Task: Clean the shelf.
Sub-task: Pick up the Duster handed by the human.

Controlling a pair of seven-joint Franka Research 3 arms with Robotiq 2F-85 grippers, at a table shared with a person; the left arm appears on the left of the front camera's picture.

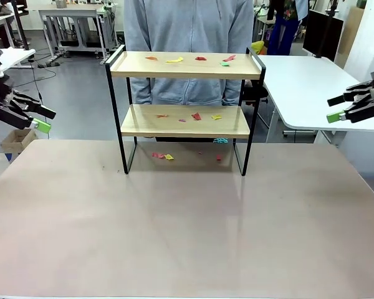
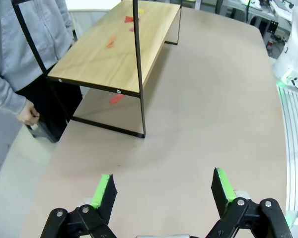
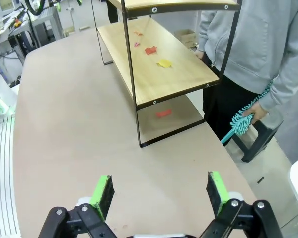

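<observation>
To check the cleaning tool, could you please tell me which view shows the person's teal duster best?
The right wrist view: the teal duster hangs in the person's hand, beside the shelf. The front view gives a teal tuft behind the lower board.

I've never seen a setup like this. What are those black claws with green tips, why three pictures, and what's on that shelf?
The claws are the grippers of two robot arms. The front picture looks across the table at a person in a grey sweatshirt; the left gripper and right gripper show at its sides, both open and empty. The other two pictures come from a camera on each wrist, looking along that gripper's fingers. On the table stands a two-tier shelf; small coloured scraps lie on both boards and on the table beneath. In the right wrist picture the person holds a teal duster.
</observation>
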